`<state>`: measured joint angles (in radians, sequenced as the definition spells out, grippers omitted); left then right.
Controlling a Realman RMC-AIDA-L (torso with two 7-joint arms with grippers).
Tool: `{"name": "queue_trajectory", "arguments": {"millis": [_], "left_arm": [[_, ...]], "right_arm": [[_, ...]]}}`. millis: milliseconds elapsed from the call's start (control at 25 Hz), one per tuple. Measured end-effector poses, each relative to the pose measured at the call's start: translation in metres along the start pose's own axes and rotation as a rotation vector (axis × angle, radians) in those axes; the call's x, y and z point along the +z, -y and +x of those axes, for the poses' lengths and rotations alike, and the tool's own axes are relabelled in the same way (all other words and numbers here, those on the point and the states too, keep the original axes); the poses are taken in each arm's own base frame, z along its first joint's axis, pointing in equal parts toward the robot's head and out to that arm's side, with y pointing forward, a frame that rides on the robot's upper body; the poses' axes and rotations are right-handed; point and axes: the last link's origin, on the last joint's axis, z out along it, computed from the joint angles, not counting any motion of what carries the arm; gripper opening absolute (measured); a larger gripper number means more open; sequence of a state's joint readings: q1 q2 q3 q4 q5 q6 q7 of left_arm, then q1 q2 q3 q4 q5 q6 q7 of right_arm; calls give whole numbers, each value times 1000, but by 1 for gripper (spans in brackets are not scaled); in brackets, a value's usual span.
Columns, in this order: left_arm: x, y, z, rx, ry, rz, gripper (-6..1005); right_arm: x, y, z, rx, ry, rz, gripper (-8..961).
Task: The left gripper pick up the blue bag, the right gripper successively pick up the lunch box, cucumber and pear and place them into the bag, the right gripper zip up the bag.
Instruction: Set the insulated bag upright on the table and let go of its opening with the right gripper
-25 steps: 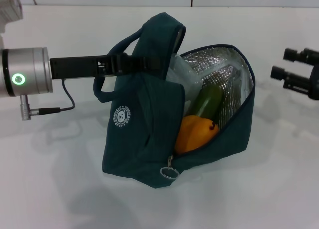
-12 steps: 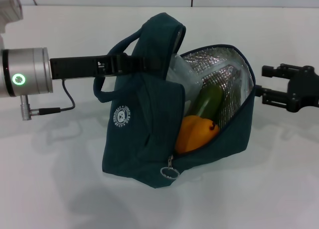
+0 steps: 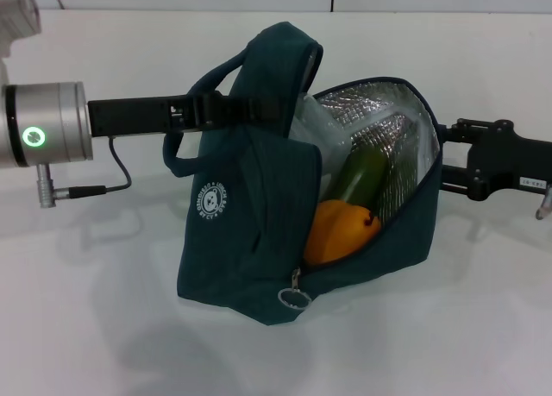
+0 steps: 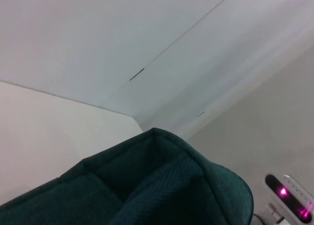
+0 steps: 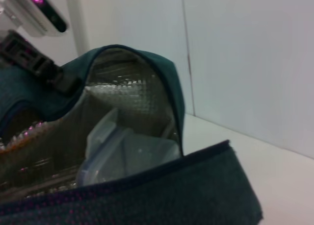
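All three items are loaded: lunch box (image 3: 321, 127), cucumber (image 3: 358, 177) and pear (image 3: 339, 230) sit in the blue bag (image 3: 250, 232), which rests mid-worktop, mouth gaping. Left gripper (image 3: 250, 110) is clamped on the bag's upper edge by the handles. Right gripper (image 3: 450, 159) is at the open flap's far edge, fingers spread, holding nothing. Zip not started. Risks: the ring pull (image 3: 293, 298) hangs low at the front, well apart from the right gripper; the pear bulges at the opening and could jam the zip.

blue bag (image 4: 162, 186) top edge, wall behind
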<state>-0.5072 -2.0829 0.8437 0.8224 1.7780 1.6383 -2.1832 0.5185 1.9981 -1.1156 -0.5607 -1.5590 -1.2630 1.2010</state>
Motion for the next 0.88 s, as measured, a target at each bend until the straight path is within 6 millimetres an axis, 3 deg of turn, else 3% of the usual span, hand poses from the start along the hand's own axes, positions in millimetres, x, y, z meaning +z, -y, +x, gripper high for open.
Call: {"name": "queue_trajectory", "arguments": {"millis": [360, 760, 880], "left_arm": [[-1, 0, -1, -3, -2, 2, 44], [-1, 1, 0, -2, -8, 7, 44], [1, 1, 0, 1, -5, 4, 44]], "right_arm": [[-1, -6, -6, -73, 40, -21, 557], [-16, -2, -15, -90, 96, 12, 118], [-22, 0, -21, -91, 130, 14, 83]]}}
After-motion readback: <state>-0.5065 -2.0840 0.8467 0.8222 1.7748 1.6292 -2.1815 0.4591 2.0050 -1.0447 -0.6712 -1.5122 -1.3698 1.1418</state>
